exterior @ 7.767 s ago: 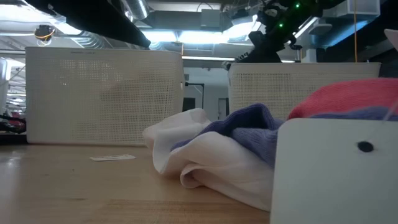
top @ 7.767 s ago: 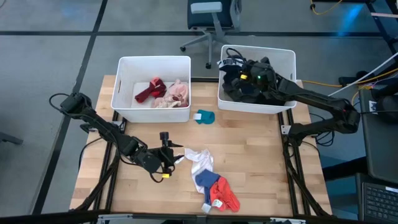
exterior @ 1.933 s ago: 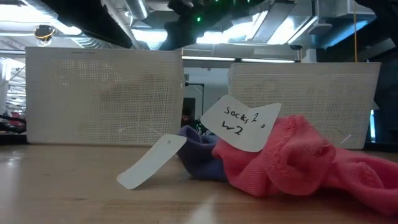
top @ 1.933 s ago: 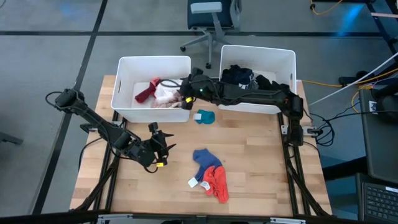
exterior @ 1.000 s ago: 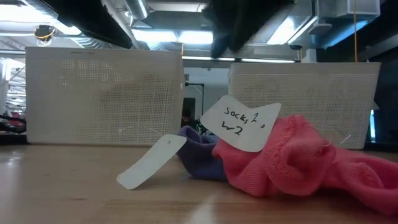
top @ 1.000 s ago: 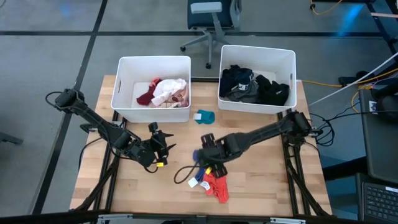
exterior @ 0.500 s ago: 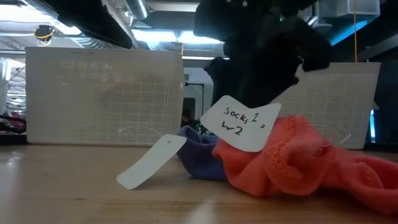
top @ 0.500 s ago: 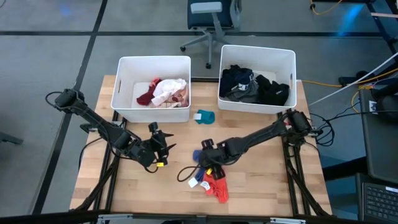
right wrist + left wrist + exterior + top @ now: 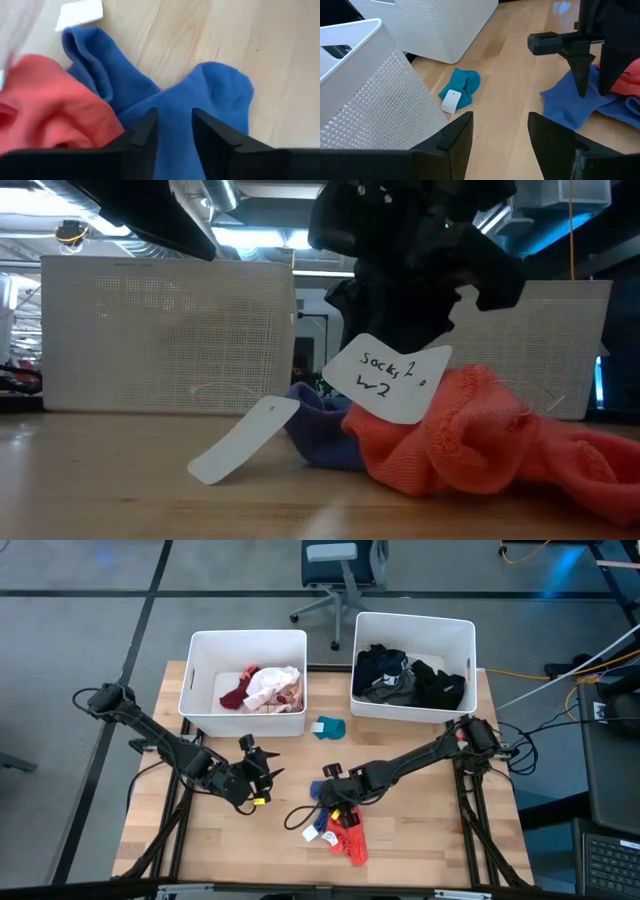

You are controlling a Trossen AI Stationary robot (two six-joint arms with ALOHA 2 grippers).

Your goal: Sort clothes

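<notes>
A blue sock [image 9: 210, 95] and a red sock [image 9: 350, 842] with white paper tags [image 9: 385, 378] lie together on the table's near middle. My right gripper [image 9: 335, 804] is down on the blue sock, its fingers closing on the cloth. A teal sock [image 9: 329, 727] lies in front of the bins. My left gripper [image 9: 262, 772] hovers open to the left of the socks, nothing between its fingers. Other clothes lie in the two bins. My right gripper has the blue sock's middle [image 9: 175, 107] between its two fingers [image 9: 145, 132]. They come from above, slanting down toward the table. The sock lies flat on the table, and one end of it is under the red sock. One layer or several, I cannot tell.
The left white bin [image 9: 200, 680] holds maroon, white and pink clothes. The right white bin [image 9: 462, 650] holds black and grey ones. Both stand at the table's far edge. Bare wood lies to the right of the socks and along the near edge.
My right gripper has come down from above the bins onto the blue sock, dropping into the low view behind the tag. Both socks have shifted a little to the left and toward the bins.
</notes>
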